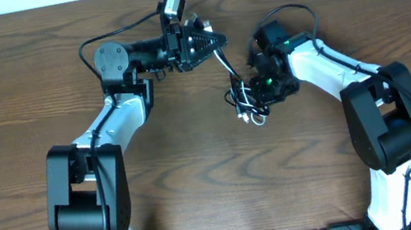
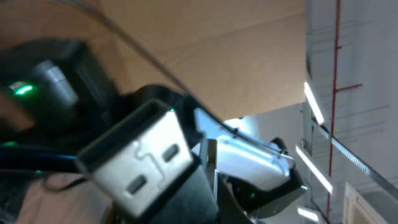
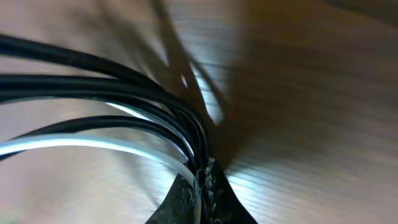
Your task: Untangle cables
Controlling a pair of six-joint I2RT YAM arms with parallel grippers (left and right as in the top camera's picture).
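The cables (image 1: 244,105) are a small tangle of black and white cords in the middle of the wooden table (image 1: 201,191). My left gripper (image 1: 218,41) is shut on the ends of two cords, one black and one white. The left wrist view shows a silver USB plug (image 2: 140,155) with a black body sticking out of the jaws (image 2: 208,202). The two cords run taut from there down to the tangle. My right gripper (image 1: 257,89) is at the tangle's right side. In the right wrist view, several black cords (image 3: 124,78) and a white cord (image 3: 93,144) converge into its shut fingers (image 3: 203,186).
The right arm (image 2: 249,165) shows in the left wrist view, close behind the plug. The thicker black wires fixed to the arms loop above each wrist (image 1: 288,11). The two grippers are close together at the table's far middle.
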